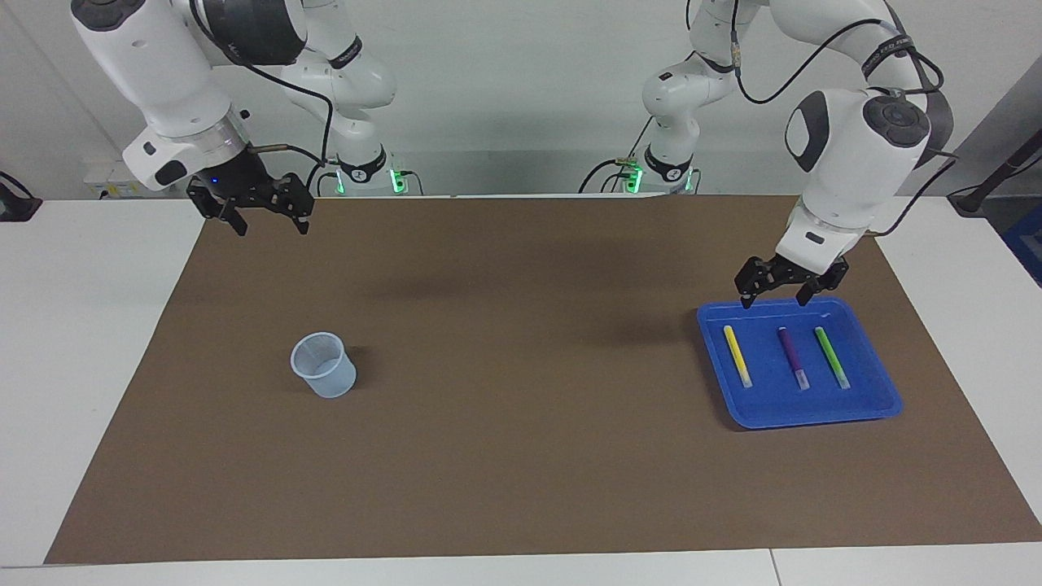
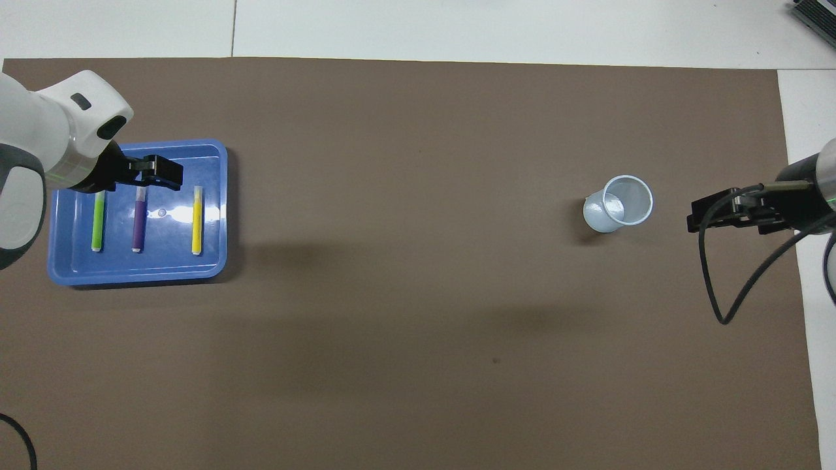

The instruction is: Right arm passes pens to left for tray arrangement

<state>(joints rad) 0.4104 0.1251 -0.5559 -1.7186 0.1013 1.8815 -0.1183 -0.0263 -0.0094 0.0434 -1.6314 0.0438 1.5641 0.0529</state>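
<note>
Blue tray (image 1: pixel 887 404): at the left arm's end of the brown mat (image 1: pixel 521 456) on the worktop. Contents: yellow pen (image 1: pixel 737 355), purple pen (image 1: pixel 792 357), green pen (image 1: pixel 832 357), side by side, apart. Left claw (image 1: pixel 775 296): spread wide, holding nothing, raised over the tray. Right claw (image 1: pixel 264 221): spread wide, holding nothing, raised over the right arm's end of the mat. Translucent cup (image 1: pixel 323 365): upright, toward the right arm's end.

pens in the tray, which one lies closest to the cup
The yellow pen. It is the outermost of the three in the blue tray on the side toward the cup; the purple pen is in the middle and the green pen lies farthest from the cup.
</note>
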